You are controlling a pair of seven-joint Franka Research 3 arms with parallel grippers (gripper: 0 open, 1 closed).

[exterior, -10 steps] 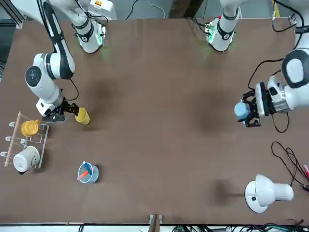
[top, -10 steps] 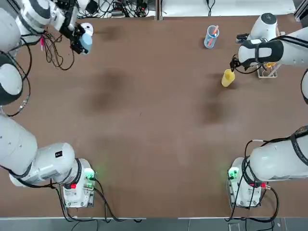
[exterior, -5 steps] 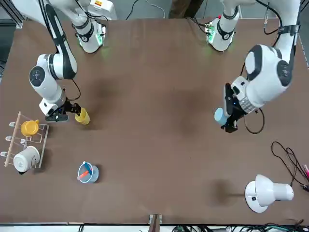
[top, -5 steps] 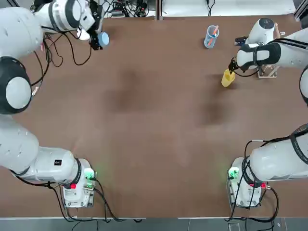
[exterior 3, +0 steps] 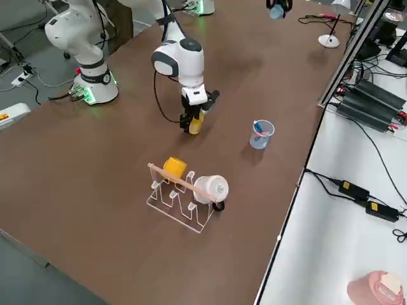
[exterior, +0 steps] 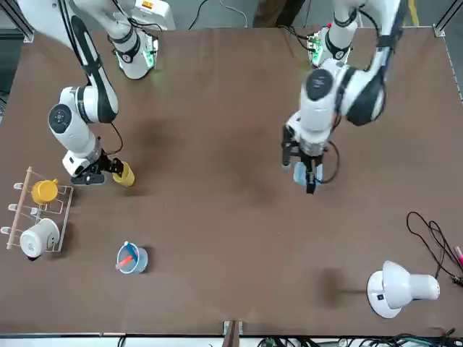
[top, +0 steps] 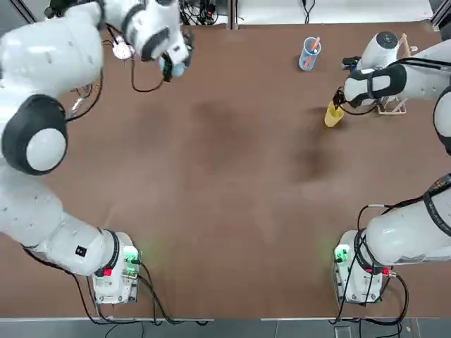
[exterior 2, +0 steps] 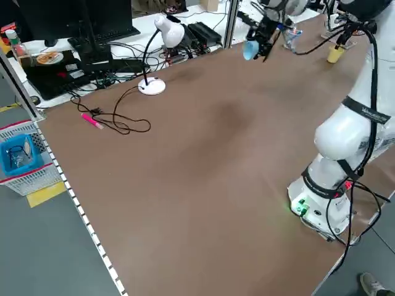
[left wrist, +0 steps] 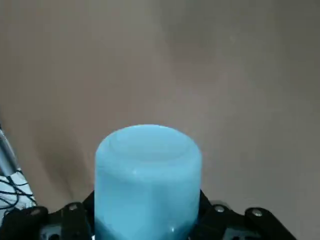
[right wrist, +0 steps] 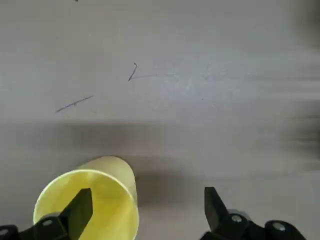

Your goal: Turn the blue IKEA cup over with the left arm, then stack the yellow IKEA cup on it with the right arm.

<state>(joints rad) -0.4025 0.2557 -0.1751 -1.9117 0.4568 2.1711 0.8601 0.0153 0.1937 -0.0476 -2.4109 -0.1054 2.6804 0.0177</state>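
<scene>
The blue IKEA cup [left wrist: 148,182] is clenched in the jaws of your left gripper [exterior: 304,172], held in the air above the far middle of the brown surface [top: 225,211], its closed base pointing away from the wrist. Your yellow IKEA cup [right wrist: 87,205] stands upright on the surface toward the far right side, mouth open; your right gripper [right wrist: 145,207] sits low over it with jaws released, one finger [right wrist: 80,207] inside the rim and the other outside. Just beyond it you have a white wire rack [exterior 3: 181,197] holding an orange-yellow mug [exterior 3: 173,168] and a white mug [exterior 3: 210,189], and a see-through blue tumbler [exterior 3: 260,135] with pink sticks. A white desk lamp [exterior: 401,288] and loose black cables [exterior: 434,242] lie at the far left corner. Beside the surface, a neighbouring desk carries power bricks [exterior 3: 372,95].
</scene>
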